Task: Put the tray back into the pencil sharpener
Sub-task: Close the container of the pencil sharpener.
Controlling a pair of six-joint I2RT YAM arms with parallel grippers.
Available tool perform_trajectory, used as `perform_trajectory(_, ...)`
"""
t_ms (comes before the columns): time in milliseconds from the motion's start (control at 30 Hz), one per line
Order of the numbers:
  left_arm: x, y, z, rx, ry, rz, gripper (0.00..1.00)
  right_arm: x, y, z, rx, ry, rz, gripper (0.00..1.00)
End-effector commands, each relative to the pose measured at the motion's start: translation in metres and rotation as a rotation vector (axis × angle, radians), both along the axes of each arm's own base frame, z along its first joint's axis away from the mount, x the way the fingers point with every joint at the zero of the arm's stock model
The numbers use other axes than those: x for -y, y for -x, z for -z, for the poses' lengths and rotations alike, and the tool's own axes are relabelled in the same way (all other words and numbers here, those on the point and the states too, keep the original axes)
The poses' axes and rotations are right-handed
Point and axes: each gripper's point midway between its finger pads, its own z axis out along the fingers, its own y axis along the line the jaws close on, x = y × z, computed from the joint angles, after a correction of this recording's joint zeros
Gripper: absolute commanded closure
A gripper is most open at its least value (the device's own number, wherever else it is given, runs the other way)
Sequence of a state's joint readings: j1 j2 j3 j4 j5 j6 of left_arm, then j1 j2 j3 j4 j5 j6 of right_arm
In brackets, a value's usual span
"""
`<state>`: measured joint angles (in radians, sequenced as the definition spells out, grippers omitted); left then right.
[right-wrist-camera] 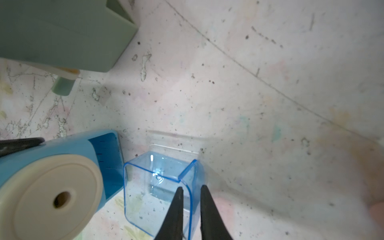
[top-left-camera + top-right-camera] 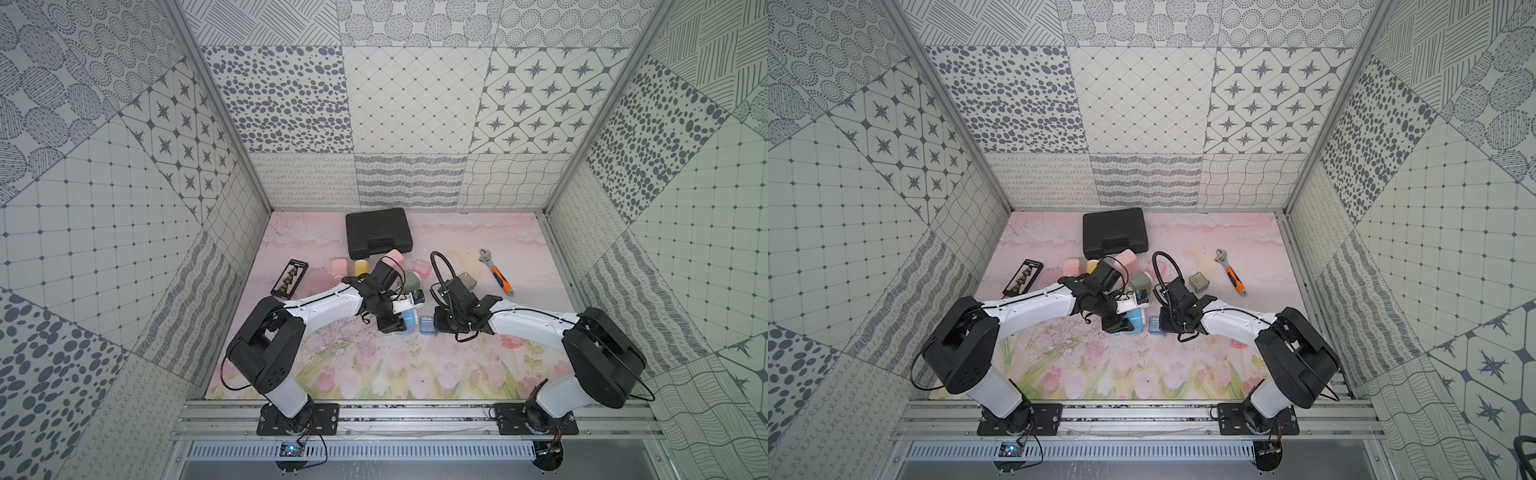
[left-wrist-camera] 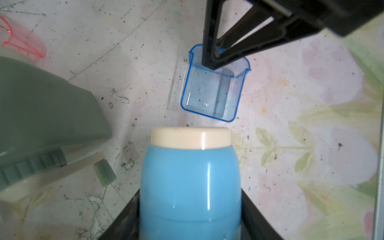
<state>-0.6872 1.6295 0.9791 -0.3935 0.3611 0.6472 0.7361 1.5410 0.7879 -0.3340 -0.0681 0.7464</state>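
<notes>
Blue plastic pencil sharpener [image 3: 190, 182] with a cream end cap is sitting between the left gripper's [image 3: 190, 216] black fingers [image 3: 124, 222]. They are pressing against both of its sides, so the body is clamped.

Markings: the right wrist view is showing a row of short tick marks on the sharpener's dark-blue panel [image 1: 108, 158]. I am finding no letters there that can be read. The cream face [image 1: 60, 199] is showing one round hole.

Clear blue tray [image 1: 158, 187] is sitting outside the sharpener, just beside it on the floral mat [image 3: 291, 83]. In the left wrist view a narrow strip of mat is separating it from the cream cap.

The right gripper [image 1: 192, 188] is straddling one tray wall. One finger [image 1: 176, 209] is reaching inside the tray and the other is lying outside. The gap between them is narrow, and they are not yet pinching that wall.

Both top views are placing the tray [image 2: 427, 325] between the two wrists, to the right of the sharpener [image 2: 409, 322].

Hard to make out:
- The frame edge is cutting off the left fingertips in the left wrist view.
- The near end of the tray is running out of the right wrist view.
- I cannot tell whether the tray is resting flat or lifted slightly.
- The left wrist is covering most of the sharpener in the top views.

A green sharpener [image 3: 45, 116] is lying nearby, partly cropped.
</notes>
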Motion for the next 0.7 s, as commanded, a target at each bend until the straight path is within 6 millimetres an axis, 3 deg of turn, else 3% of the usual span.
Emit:
perform_trajectory(0, 0.001, 0.011, 0.004, -0.019, 0.010, 0.057, 0.50, -0.019, -0.007, -0.009, 0.031, -0.051, -0.043, 0.82)
perform_trajectory(667, -0.003, 0.034, 0.003, -0.003, 0.039, 0.205, 0.52, -0.041, -0.011, -0.010, 0.015, -0.127, 0.004, 0.86)
